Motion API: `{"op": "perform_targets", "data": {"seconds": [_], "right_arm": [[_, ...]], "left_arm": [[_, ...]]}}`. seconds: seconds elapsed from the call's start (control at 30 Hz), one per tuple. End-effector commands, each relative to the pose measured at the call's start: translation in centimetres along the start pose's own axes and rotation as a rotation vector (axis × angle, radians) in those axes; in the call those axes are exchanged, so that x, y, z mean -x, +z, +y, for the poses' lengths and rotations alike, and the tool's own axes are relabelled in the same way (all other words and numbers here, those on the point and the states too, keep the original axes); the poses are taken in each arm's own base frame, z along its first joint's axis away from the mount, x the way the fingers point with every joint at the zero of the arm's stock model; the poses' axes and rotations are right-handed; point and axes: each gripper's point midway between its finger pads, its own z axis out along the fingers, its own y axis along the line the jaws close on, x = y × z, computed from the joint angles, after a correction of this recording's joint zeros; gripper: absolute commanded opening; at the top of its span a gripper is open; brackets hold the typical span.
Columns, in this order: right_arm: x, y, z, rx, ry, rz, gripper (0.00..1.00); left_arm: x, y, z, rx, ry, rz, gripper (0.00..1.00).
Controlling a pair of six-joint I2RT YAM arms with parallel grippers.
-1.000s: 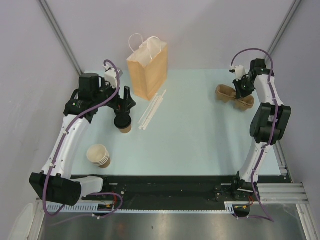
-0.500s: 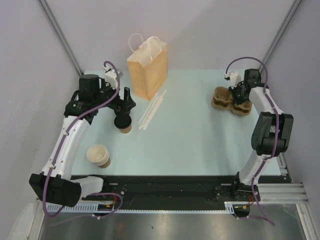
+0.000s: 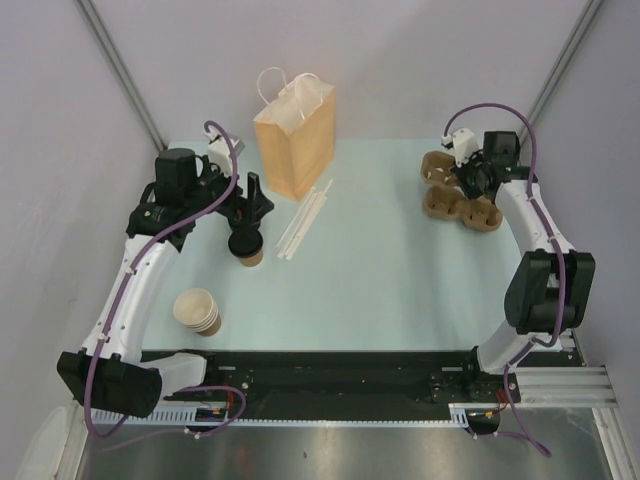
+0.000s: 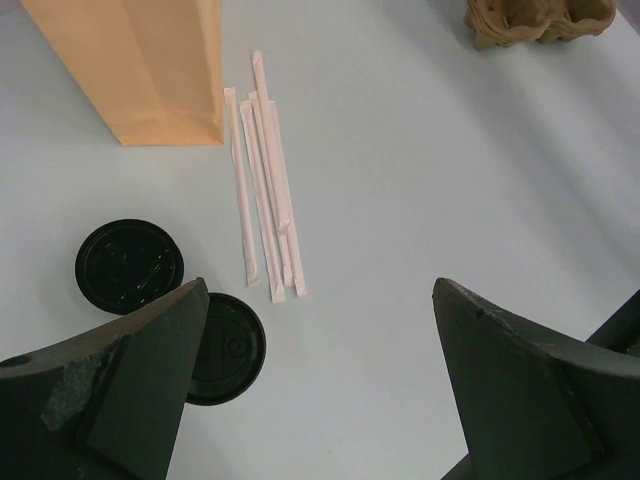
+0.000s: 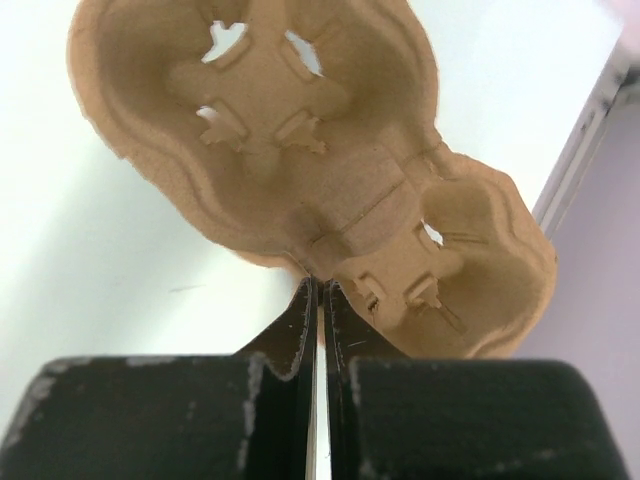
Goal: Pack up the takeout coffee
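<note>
The takeout coffee (image 3: 247, 247), a tan paper cup with a black lid, stands left of centre. In the left wrist view only its lid (image 4: 228, 347) shows, partly behind my left finger. My left gripper (image 3: 250, 205) (image 4: 320, 290) is open wide and empty, hovering just behind and above the cup. My right gripper (image 3: 470, 180) (image 5: 320, 285) is shut on the rim of a brown pulp cup carrier (image 3: 458, 197) (image 5: 300, 150) at the back right. The tan paper bag (image 3: 295, 140) (image 4: 140, 70) stands upright at the back.
A spare loose black lid (image 4: 130, 265) lies beside the cup, toward the bag. Several wrapped straws (image 3: 305, 218) (image 4: 265, 180) lie right of the bag. A stack of lidless paper cups (image 3: 197, 310) stands near left. The carrier also shows in the left wrist view (image 4: 540, 20).
My right gripper has moved up, taking the cup carrier along with it. The left arm has barely moved.
</note>
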Motion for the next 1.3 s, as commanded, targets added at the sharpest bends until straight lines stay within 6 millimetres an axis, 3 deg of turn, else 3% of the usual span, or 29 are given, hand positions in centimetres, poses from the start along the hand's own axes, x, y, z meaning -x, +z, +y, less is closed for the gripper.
{"op": "perform_targets", "data": {"seconds": [0.0, 0.13, 0.17, 0.27, 0.3, 0.37, 0.4, 0.47, 0.5, 0.63, 0.73, 0.97, 1.07, 1.27], "right_arm": [[6.6, -5.6, 4.3, 0.042, -0.079, -0.168, 0.0], [9.2, -8.1, 11.1, 0.176, -0.129, -0.218, 0.0], [10.0, -8.9, 14.1, 0.235, -0.172, -0.237, 0.0], [10.9, -9.4, 18.6, 0.323, -0.238, -0.252, 0.0], [11.5, -10.0, 21.4, 0.381, -0.28, -0.269, 0.0], [11.3, -10.4, 25.0, 0.457, -0.327, -0.26, 0.0], [11.1, -10.8, 28.5, 0.522, -0.382, -0.255, 0.0], [10.2, -10.8, 31.7, 0.59, -0.424, -0.229, 0.0], [9.6, -11.2, 34.8, 0.649, -0.474, -0.22, 0.0], [8.5, -11.3, 41.0, 0.734, -0.574, -0.229, 0.0], [6.9, -10.4, 44.4, 0.759, -0.636, -0.192, 0.0], [5.3, -8.9, 49.6, 0.776, -0.666, -0.175, 0.0], [4.8, -8.3, 51.0, 0.77, -0.679, -0.172, 0.0], [4.2, -7.3, 51.8, 0.763, -0.679, -0.155, 0.0]], "left_arm": [[1.5, -0.9, -0.7, -0.015, -0.015, -0.057, 1.0], [1.5, -1.0, -0.5, 0.009, -0.036, -0.056, 1.0], [1.6, -1.1, -0.4, 0.014, -0.034, -0.058, 0.99], [1.9, -1.7, 0.0, 0.025, -0.043, -0.063, 1.0], [2.2, -2.0, 0.5, 0.034, -0.048, -0.069, 1.0], [2.3, -2.6, 1.3, 0.039, -0.106, -0.069, 1.0], [2.5, -2.9, 1.5, 0.039, -0.119, -0.074, 0.99], [2.0, -3.4, 3.0, 0.054, -0.174, -0.063, 0.99], [2.0, -3.7, 3.4, 0.056, -0.186, -0.063, 0.99], [0.9, -4.4, 4.7, 0.079, -0.238, -0.058, 0.99], [0.3, -4.5, 4.8, 0.082, -0.249, -0.049, 0.99], [-0.1, -4.4, 4.8, 0.082, -0.26, -0.045, 0.99], [-0.3, -4.3, 4.9, 0.082, -0.265, -0.042, 0.99], [-0.5, -4.2, 5.0, 0.085, -0.267, -0.042, 1.0]]}}
